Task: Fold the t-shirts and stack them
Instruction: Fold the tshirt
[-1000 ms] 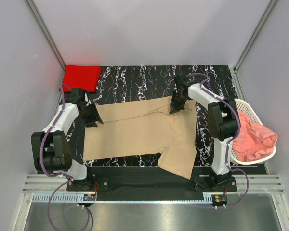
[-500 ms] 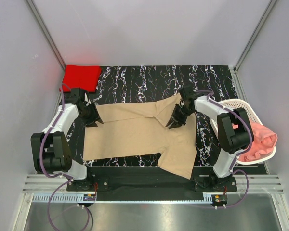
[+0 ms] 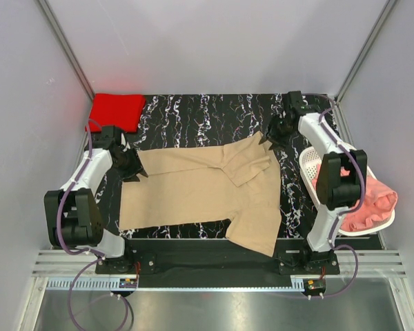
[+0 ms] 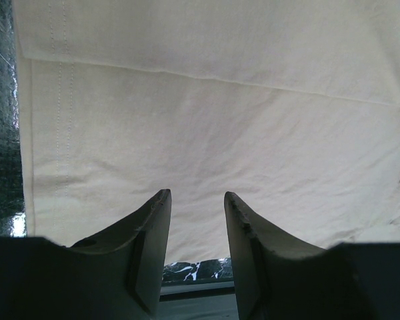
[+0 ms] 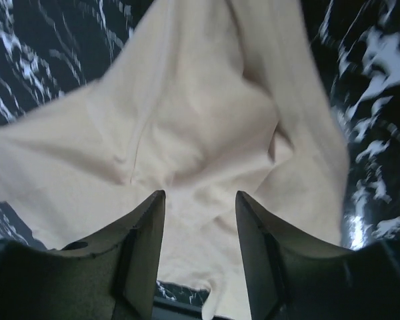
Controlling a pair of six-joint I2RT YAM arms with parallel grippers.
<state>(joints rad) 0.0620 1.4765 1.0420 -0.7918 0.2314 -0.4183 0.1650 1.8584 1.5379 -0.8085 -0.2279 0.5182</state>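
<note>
A tan t-shirt (image 3: 193, 189) lies spread across the black marbled table, its far right sleeve folded in over the body. My left gripper (image 3: 136, 172) sits at the shirt's left edge, open, with nothing between its fingers; in the left wrist view the gripper (image 4: 197, 197) hovers over flat tan cloth (image 4: 207, 100). My right gripper (image 3: 268, 140) is open at the shirt's far right corner. The right wrist view shows the gripper (image 5: 200, 197) above rumpled tan cloth (image 5: 200, 127), holding nothing. A folded red t-shirt (image 3: 116, 110) lies at the back left. A salmon-pink t-shirt (image 3: 369, 200) is bunched in the basket.
A white lattice basket (image 3: 309, 163) stands at the table's right edge beside the right arm. Grey walls close in the back and both sides. Bare marbled table (image 3: 207, 114) runs behind the tan shirt.
My right gripper carried the far right sleeve inward, opened and let it go, then drew back toward the far right. The left arm has not moved.
</note>
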